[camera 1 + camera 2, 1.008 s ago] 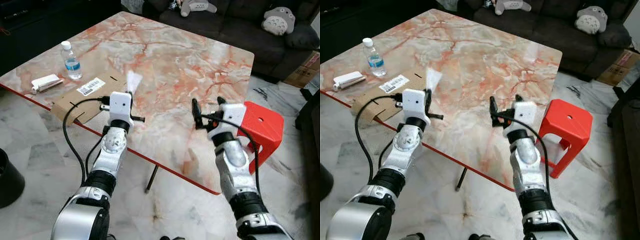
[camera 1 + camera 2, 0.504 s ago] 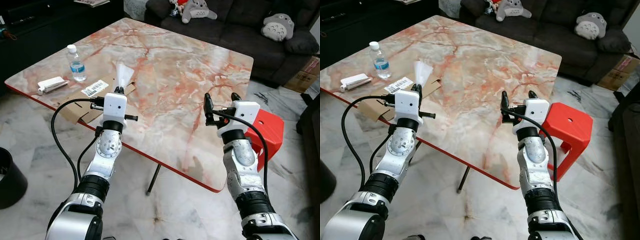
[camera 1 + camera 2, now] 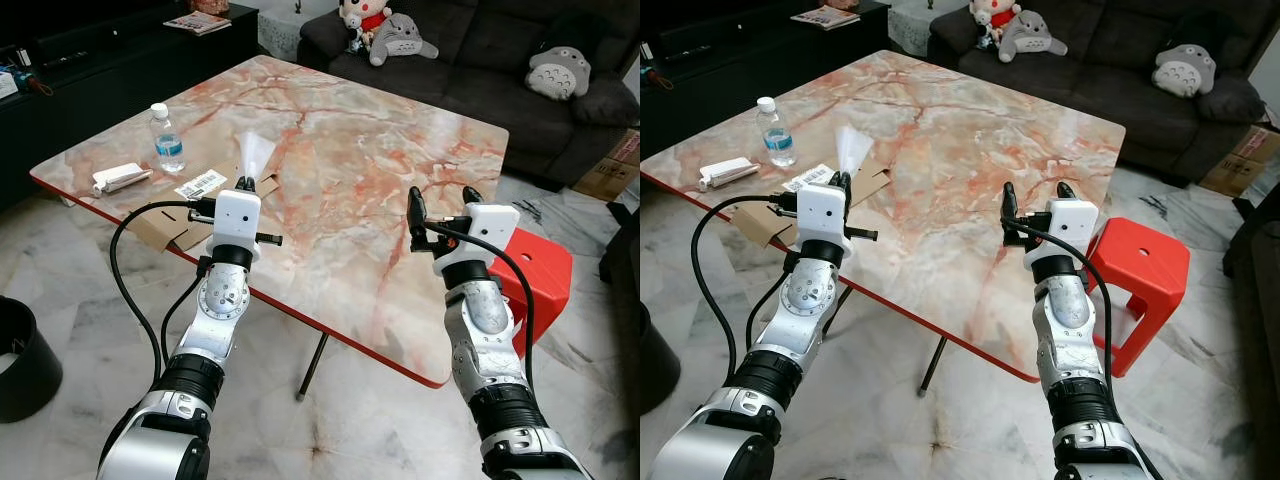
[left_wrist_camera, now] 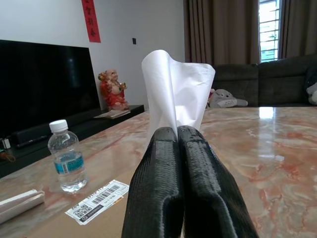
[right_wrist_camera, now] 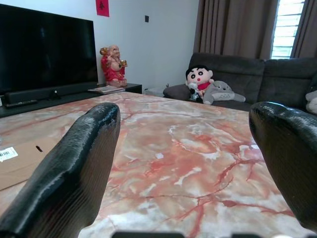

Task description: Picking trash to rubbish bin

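The left gripper (image 4: 177, 136) pinched a thin, crumpled white wrapper (image 4: 176, 89) upright above the glossy marble table (image 3: 380, 160). The right gripper (image 3: 440, 205), raised over the table's edge, was spread wide, holding nothing.

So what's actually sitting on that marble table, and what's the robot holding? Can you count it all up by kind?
Water bottle: 1
Flattened cardboard: 1
White packet: 1
White tissue, pinched in the left gripper: 1
Total: 4

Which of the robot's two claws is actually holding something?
The left gripper: its fingers are pinched shut on a piece of white tissue that sticks up above them. The right gripper stands wide open above the table.
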Controlling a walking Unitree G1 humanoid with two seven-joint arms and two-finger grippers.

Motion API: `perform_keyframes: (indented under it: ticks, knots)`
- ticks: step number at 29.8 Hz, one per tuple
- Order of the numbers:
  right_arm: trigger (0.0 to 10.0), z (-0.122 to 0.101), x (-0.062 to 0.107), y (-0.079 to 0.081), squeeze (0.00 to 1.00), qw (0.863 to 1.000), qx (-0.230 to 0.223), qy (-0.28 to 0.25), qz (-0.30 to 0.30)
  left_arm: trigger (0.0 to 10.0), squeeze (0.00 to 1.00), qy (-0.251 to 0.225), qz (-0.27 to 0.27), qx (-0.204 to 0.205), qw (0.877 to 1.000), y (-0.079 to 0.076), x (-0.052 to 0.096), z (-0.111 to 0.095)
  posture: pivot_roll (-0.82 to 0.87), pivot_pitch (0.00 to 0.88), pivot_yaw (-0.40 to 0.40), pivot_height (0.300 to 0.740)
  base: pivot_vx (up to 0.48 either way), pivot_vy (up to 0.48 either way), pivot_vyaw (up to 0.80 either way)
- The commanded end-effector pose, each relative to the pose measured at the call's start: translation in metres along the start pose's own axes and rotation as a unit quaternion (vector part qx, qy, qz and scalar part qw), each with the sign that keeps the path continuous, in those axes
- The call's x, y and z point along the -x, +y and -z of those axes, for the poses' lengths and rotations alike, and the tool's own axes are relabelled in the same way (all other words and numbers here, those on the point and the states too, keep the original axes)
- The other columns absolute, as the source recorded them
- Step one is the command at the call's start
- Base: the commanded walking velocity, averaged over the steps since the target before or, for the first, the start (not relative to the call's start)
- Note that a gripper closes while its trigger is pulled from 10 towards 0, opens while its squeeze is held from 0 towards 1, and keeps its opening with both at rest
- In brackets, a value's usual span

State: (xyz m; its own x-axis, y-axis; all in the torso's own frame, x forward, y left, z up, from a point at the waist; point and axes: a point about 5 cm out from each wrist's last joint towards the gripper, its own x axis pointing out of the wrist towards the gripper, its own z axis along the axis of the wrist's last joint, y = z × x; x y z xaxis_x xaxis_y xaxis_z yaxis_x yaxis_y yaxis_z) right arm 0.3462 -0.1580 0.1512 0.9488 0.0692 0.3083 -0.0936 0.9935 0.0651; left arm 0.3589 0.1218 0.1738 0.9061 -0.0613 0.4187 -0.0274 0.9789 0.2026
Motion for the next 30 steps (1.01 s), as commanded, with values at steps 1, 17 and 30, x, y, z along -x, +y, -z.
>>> perform_keyframes:
  ticks: [1, 17, 30]
  knots:
    - [10.0, 0.0040, 0.0035, -0.0061, 0.00, 1.000, 0.006, 0.009, 0.008, 10.0, 0.00, 0.008, 0.005, 0.003, 1.000, -0.0039, 0.0022, 0.0021, 0.07, 0.000, -0.123, 0.740, 0.000, 0.000, 0.00]
    - [10.0, 0.0047, 0.0043, -0.0068, 0.00, 1.000, 0.017, 0.007, 0.004, 10.0, 0.00, 0.011, 0.003, 0.014, 1.000, -0.0060, 0.0028, 0.0029, 0.07, 0.000, -0.127, 0.740, 0.000, 0.000, 0.30]
    - [10.0, 0.0064, 0.0059, -0.0060, 0.00, 1.000, 0.016, 0.008, -0.001, 10.0, 0.00, 0.014, 0.007, 0.016, 1.000, -0.0079, 0.0039, 0.0041, 0.08, 0.000, -0.131, 0.740, 0.000, 0.000, 0.80]
